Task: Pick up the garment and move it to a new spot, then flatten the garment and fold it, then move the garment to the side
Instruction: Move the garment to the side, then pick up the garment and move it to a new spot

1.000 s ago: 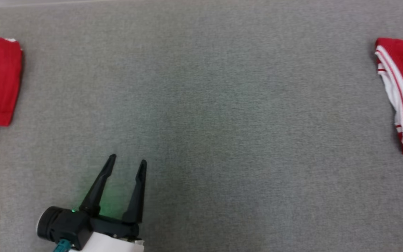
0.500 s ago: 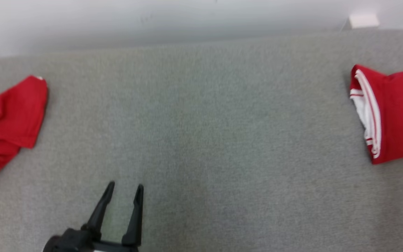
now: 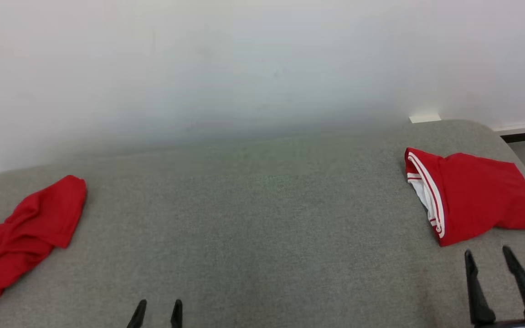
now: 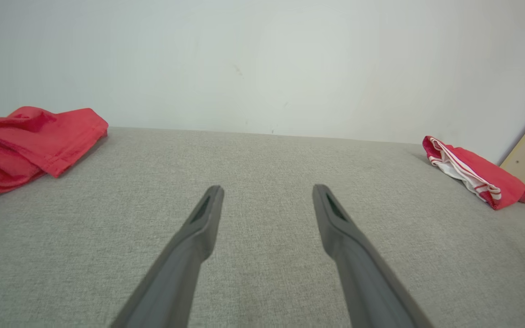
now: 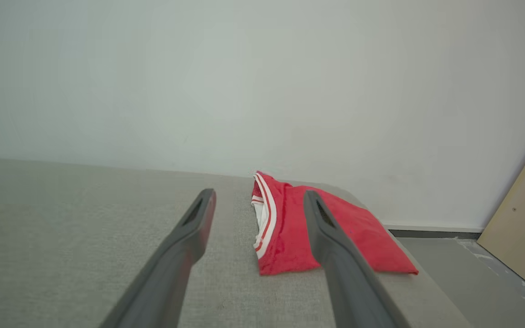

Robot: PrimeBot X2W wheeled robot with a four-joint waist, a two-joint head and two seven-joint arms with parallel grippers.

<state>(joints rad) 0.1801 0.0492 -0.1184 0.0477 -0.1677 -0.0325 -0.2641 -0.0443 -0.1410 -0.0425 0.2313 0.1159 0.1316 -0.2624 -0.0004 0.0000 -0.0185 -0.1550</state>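
Head view: two red pieces are seen on the grey table (image 3: 262,255). The folded garment (image 3: 472,200), red with white striped trim, is laid at the right end of the table, close to its right edge. It is judged to be the piece that is already put aside. A crumpled garment (image 3: 21,237), plain red, is found bunched at the left end of the table.

The right gripper (image 3: 486,251) is held over the near right part of the table, just short of the folded garment. Its fingers are spread wide and nothing is between them. The left gripper (image 3: 160,302) is seen at the near edge of the table, left of its middle, and its fingers are also parted and empty.

Several things could go wrong from here. In the right wrist view the folded garment is lined up directly beyond the open fingers. If that arm is moved forward, the fold may be pushed open. The piece may also be shoved over the right edge of the table, which one corner seems to reach.

Both pieces are of the same red, so the wrong one could be chosen for the next grasp. The crumpled garment is placed at the very left end of the table and is partly cut off by the frame. If only one layer is pinched, it may be dragged instead of lifted, or it may be pulled off the left edge.
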